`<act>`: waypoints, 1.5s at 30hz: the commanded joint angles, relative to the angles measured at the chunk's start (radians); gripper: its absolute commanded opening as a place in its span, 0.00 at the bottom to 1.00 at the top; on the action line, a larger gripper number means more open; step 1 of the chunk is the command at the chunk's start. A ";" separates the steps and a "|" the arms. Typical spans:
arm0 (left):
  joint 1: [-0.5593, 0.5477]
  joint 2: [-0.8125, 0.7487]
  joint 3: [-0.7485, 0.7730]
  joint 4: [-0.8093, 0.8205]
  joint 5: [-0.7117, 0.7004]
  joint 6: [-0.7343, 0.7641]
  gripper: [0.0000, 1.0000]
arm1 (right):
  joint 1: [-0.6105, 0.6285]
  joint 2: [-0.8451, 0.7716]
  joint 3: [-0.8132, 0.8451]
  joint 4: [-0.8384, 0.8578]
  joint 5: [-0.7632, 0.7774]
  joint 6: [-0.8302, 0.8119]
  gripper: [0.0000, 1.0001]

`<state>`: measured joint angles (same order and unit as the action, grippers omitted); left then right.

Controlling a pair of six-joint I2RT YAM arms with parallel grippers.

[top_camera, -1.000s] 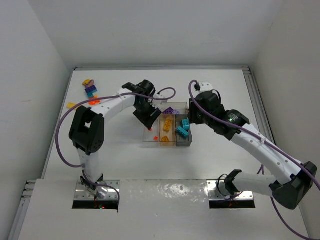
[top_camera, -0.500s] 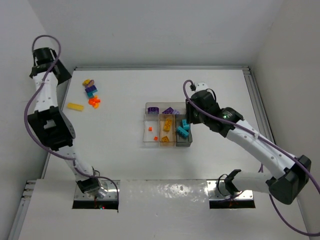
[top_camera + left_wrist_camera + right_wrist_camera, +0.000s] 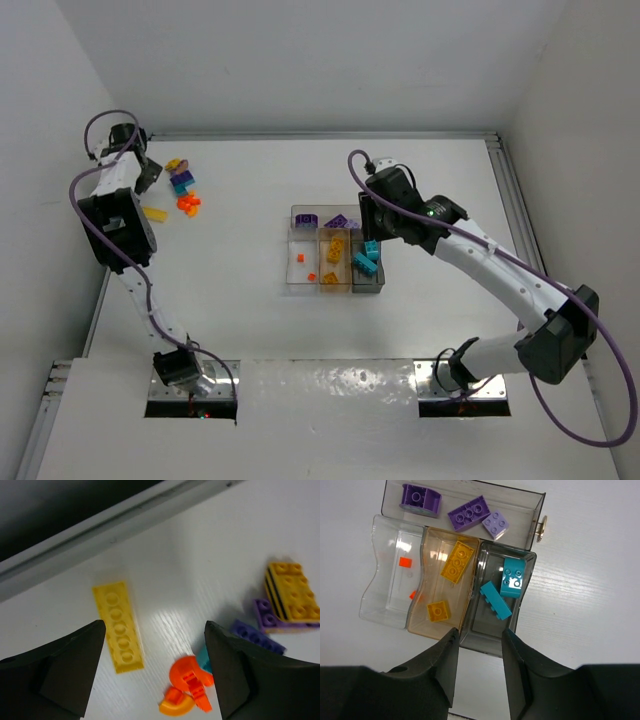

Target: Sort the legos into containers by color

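Left pincer (image 3: 155, 675): stands over the far left corner of the tabletop (image 3: 230, 300), jaws wide apart, gripping nothing.

Below it lie the unsorted legos. A flat yellow plate (image 3: 119, 627) lies nearest the left edge. An orange piece (image 3: 187, 685) lies just beside it, touching a teal piece (image 3: 204, 657). Next comes a purple brick (image 3: 257, 636), and past that a yellow brick (image 3: 292, 592) sits on a purple plate (image 3: 267, 617).

Right pincer (image 3: 477, 670): hangs above the near side of the clear tray (image 3: 540, 502), its jaws a narrow gap apart with nothing between them.

The tray sits about mid-tabletop, well apart from the loose pile. Contents by compartment:
- The long bin on the far side holds three purple pieces (image 3: 468, 514).
- The left bin holds two tiny orange bits (image 3: 405, 562).
- The middle bin holds two yellow bricks (image 3: 456, 562).
- The right bin holds two teal bricks (image 3: 512, 577), one of them tilted against the wall.
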<state>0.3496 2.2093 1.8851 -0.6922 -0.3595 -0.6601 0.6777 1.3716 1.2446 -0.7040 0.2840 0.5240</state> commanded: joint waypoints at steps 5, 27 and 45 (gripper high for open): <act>0.032 -0.039 -0.067 0.115 -0.082 -0.105 0.86 | 0.005 0.006 0.049 -0.051 -0.011 0.031 0.39; 0.034 0.026 -0.190 0.039 -0.053 -0.108 0.53 | 0.005 -0.019 0.038 -0.058 -0.011 0.045 0.39; -0.188 -0.397 -0.254 0.031 0.334 0.201 0.00 | 0.006 -0.126 -0.082 0.052 0.033 0.090 0.38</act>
<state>0.3035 1.9816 1.6363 -0.6888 -0.2028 -0.5800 0.6781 1.2766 1.1835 -0.7082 0.2848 0.5838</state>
